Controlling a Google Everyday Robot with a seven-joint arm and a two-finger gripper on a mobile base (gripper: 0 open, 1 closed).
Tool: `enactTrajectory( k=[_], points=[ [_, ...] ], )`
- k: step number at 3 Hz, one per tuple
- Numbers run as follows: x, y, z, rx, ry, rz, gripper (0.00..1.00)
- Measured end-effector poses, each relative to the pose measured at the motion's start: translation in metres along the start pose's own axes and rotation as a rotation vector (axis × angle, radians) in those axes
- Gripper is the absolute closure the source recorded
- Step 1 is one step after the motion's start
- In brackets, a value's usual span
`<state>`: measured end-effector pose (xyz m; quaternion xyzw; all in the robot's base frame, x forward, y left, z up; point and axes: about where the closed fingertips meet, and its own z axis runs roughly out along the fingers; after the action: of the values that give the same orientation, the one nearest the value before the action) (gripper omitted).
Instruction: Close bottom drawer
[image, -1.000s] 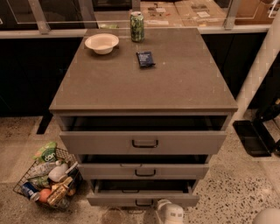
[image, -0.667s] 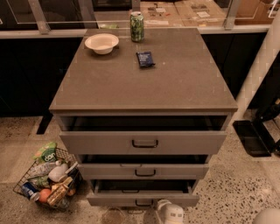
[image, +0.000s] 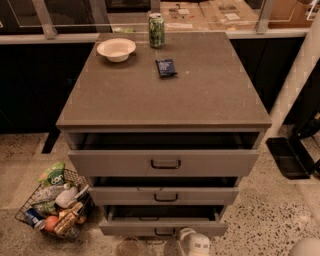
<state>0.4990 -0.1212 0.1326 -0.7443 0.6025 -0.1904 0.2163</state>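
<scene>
The grey cabinet (image: 165, 90) has three drawers, all pulled partly out. The bottom drawer (image: 162, 227) is the lowest one, with a flat grey front and a small dark loop handle (image: 164, 232); its dark inside shows above the front. The middle drawer (image: 164, 195) and top drawer (image: 164, 162) stand open above it. My gripper (image: 195, 245), a white rounded piece, sits at the bottom edge of the view, just right of the bottom drawer's handle and in front of its front panel.
A white bowl (image: 116, 49), a green can (image: 156, 30) and a dark blue packet (image: 165, 67) lie on the cabinet top. A wire basket (image: 55, 207) full of snacks and bottles stands on the floor at the left. A black base (image: 287, 157) lies right.
</scene>
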Motion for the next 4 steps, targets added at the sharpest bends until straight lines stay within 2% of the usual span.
enactTrajectory(
  k=[2,3,4],
  points=[
    [0.000,0.000,0.000,-0.001,0.000,0.000,1.00],
    [-0.001,0.026,-0.025,-0.085,0.014,-0.003,1.00],
    [-0.014,0.046,-0.036,-0.135,-0.003,-0.002,1.00]
  ],
)
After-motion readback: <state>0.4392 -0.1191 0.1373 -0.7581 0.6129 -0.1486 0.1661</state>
